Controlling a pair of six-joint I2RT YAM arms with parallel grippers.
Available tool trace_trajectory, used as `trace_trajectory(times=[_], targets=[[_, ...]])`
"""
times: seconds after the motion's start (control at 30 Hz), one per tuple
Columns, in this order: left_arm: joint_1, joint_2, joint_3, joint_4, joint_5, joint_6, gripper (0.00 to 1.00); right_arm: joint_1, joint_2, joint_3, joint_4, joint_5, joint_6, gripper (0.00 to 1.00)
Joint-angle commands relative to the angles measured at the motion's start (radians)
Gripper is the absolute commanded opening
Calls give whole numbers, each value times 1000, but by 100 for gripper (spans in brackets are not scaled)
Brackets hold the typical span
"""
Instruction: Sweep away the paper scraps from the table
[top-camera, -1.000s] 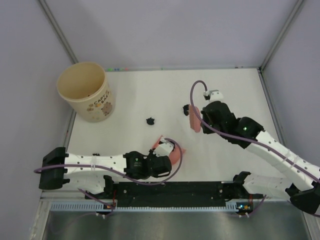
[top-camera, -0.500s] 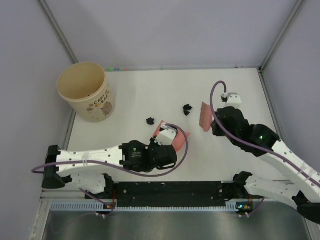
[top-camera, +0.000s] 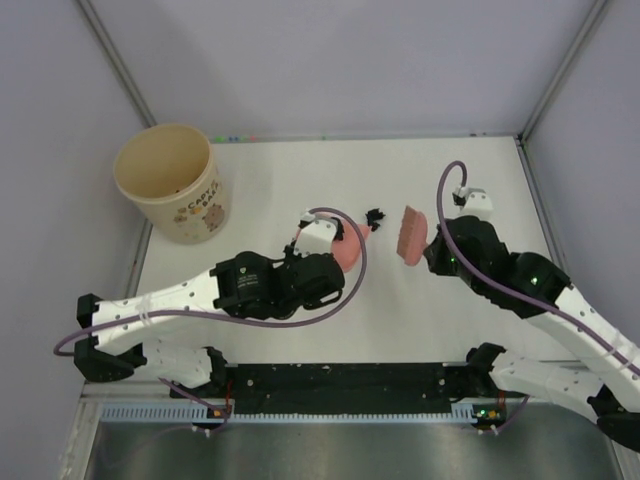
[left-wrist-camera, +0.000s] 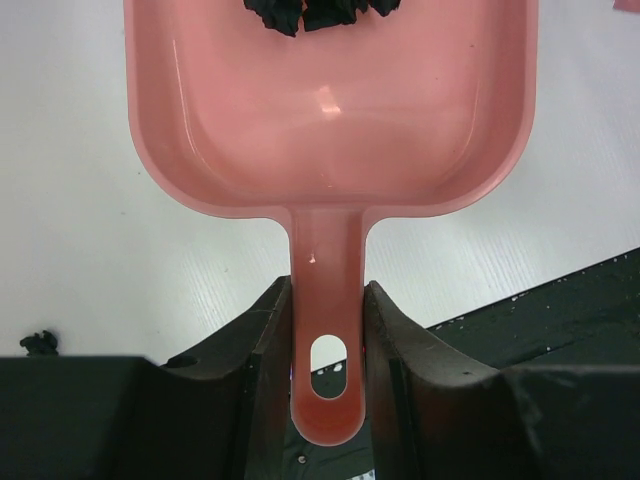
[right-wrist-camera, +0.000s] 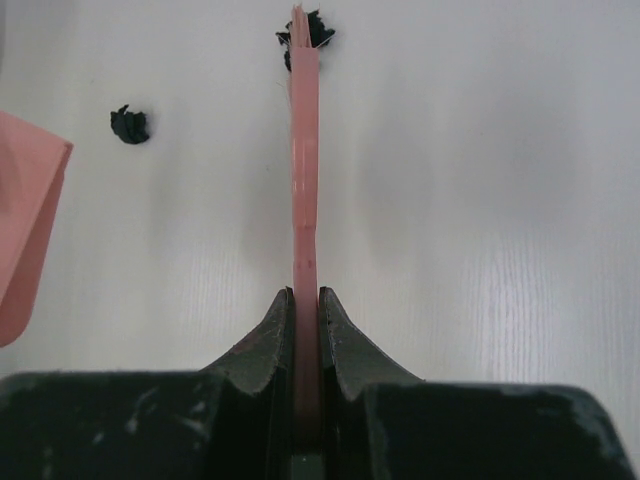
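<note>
Left jaws pinch pink dustpan (left-wrist-camera: 330, 130) handle, right jaws pinch brush (right-wrist-camera: 304, 150). White desk (top-camera: 440, 320), lilac walls (top-camera: 350, 60). Paper scraps (left-wrist-camera: 320, 12) at dustpan's far end, ahead of left jaws.

arms (top-camera: 170, 300): white links, black joints | cables (top-camera: 441, 195): purple | left hand (left-wrist-camera: 325, 292), right hand (right-wrist-camera: 305, 296): black, scuffed

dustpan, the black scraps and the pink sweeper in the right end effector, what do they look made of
Dustpan: likely moulded plastic, smooth and glossy pink; light glints off its floor.
Paper scraps: crumpled matte black paper by the look, jagged creased edges, no shine.
Pink sweeper: thin, probably plastic, faint sheen along its edge; bristles or blade, unclear.
</note>
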Motion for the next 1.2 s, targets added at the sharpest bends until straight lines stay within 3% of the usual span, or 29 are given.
trace_trajectory(times=[0.0, 0.23, 0.77, 1.17], targets=[[46, -18, 80, -70, -29, 6, 0, 11, -18, -38, 98, -94, 44, 0], [184, -36, 161, -127, 11, 40, 0, 11, 26, -64, 162, -243, 31, 0], [513, -7, 374, -139, 118, 137, 0, 11, 42, -86, 198, -295, 21, 0], [866, 87, 580, -115, 402, 175, 0, 11, 23, -100, 196, -349, 42, 0]])
